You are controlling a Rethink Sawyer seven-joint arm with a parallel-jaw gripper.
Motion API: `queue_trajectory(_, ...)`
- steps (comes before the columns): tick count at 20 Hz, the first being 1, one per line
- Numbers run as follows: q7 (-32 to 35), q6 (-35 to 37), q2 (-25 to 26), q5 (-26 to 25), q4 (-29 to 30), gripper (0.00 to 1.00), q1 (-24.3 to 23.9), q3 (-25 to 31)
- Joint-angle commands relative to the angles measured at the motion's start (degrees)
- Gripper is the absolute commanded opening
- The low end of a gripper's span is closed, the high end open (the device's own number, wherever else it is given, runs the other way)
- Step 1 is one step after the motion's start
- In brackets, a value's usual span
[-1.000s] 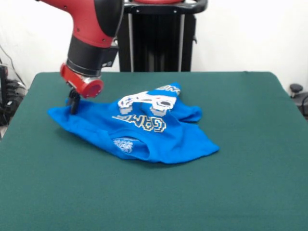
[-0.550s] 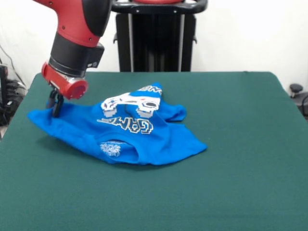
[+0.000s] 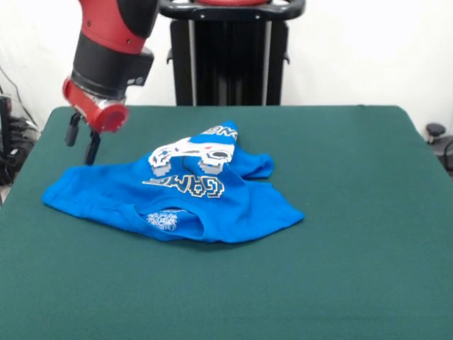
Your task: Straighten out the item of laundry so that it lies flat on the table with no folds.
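Observation:
The item of laundry (image 3: 177, 198) is a bright blue T-shirt with a white pixel print and lettering. It lies crumpled on the table (image 3: 340, 269), left of centre, with its upper part folded over in a ridge and the collar label showing near the front. My gripper (image 3: 82, 142) hangs just above the shirt's far left corner. It is open, with the two dark fingers (image 3: 92, 147) apart and nothing between them.
The green table stretches well beyond the shirt on the right and at the front. Its left edge (image 3: 21, 184) lies close to the shirt's left tip. The red arm (image 3: 113, 42) comes down over the table's back left corner.
The gripper dragged the shirt's left corner to the left, then let go and rose. The corner now lies flat on the table, spread further left than a second ago.

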Motion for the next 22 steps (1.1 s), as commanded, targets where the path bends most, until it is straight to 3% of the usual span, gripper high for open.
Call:
queue_trajectory(1,8.16,12.30,-3.79,10.29,11.98,1.00,2.21,12.51)
queue_trajectory(5,8.26,12.65,-5.67,14.53,16.37,1.00,1.75,14.63)
queue_trajectory(10,9.30,5.74,-4.08,17.66,20.04,1.00,1.49,17.89)
queue_trajectory(15,14.86,3.77,-1.78,22.79,19.27,1.00,7.77,14.33)
queue_trajectory(22,15.11,5.64,-3.09,30.35,21.14,1.00,10.11,15.35)
